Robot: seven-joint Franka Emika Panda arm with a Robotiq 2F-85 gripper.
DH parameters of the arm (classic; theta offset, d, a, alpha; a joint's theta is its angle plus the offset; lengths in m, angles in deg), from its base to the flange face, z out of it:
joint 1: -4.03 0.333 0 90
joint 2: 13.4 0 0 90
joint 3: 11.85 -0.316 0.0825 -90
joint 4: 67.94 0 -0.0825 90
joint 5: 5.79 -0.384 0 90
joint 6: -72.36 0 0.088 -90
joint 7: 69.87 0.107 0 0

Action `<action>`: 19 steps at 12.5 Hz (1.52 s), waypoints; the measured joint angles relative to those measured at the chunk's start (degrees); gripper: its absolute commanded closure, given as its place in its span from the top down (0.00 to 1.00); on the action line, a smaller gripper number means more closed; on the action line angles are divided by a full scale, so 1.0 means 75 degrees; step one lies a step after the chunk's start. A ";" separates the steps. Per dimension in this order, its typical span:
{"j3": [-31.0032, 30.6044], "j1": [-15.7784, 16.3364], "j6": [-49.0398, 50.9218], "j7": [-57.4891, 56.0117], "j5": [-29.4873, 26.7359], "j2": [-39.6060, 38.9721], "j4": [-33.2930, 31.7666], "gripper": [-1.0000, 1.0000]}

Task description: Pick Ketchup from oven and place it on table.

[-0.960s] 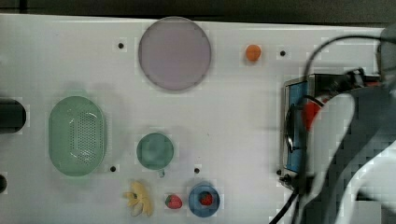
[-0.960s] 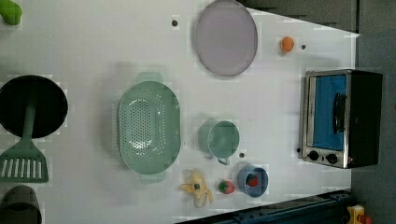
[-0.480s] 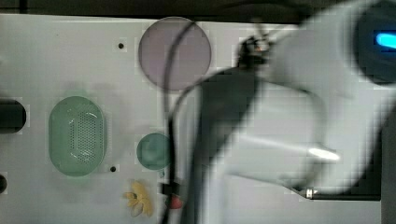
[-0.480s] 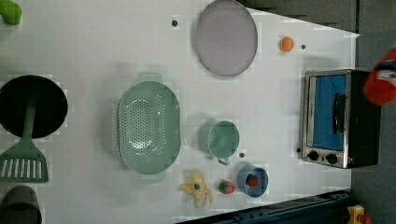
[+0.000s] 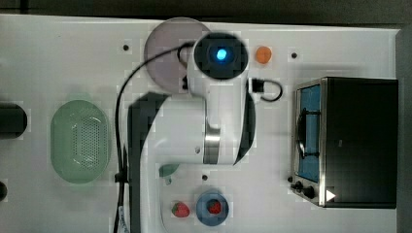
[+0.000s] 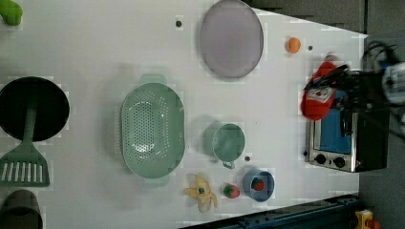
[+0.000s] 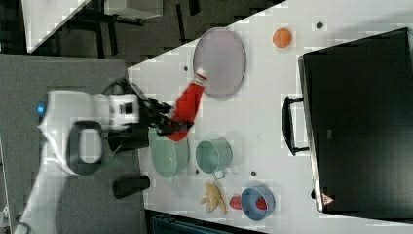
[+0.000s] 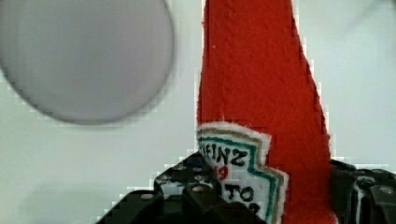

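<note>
The ketchup (image 8: 261, 93), a red soft bottle with a white-and-red label, is held up off the table (image 5: 58, 63), with my gripper (image 8: 275, 200) shut on its lower body. In the right view the ketchup (image 7: 187, 109) tilts with its white cap toward the grey plate (image 7: 219, 56), gripper (image 7: 174, 127) at its base. In the left view the ketchup (image 6: 319, 93) hangs by the oven's (image 6: 367, 143) upper left corner. The oven (image 5: 359, 141) stands at the top view's right, its glass door facing left. In the top view my arm covers the gripper and bottle.
A grey plate (image 6: 231, 38), an orange ball (image 6: 293, 45), a green colander (image 6: 152, 129), a green cup (image 6: 228, 142), a blue bowl (image 6: 258, 185) with a strawberry, a loose strawberry (image 6: 231, 191) and a banana peel (image 6: 201, 192) lie on the table. A black pan with a spatula (image 6: 31, 109) sits at the left view's left.
My arm has swung away from the oven toward the top view's left, across the table's middle. In the left view the ketchup has come from the right edge to the oven's left side.
</note>
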 measured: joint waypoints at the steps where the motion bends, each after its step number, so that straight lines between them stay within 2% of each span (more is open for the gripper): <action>1: -0.0003 -0.0035 -0.0157 0.0019 0.0004 0.0004 -0.0485 0.64; 3: 0.0062 -0.0101 -0.1134 0.0053 -0.0111 -0.0198 -0.1440 0.64; 6: 0.0244 -0.0191 -0.2350 0.0091 0.0038 -0.0843 -0.2216 0.64; 9: 0.0202 -0.0446 -0.3055 0.0098 -0.0088 -0.1463 -0.2305 0.67; 12: 0.0179 -0.0438 -0.3495 0.0098 -0.0320 -0.1734 -0.2305 1.00; 15: 0.0158 -0.0452 -0.3741 0.0104 -0.0141 -0.1894 -0.2201 1.00; 17: 0.0037 -0.0416 -0.3689 0.0114 -0.0186 -0.1650 -0.2201 1.00; 19: -0.0083 -0.0359 -0.2969 0.0113 -0.0199 -0.1120 -0.1992 1.00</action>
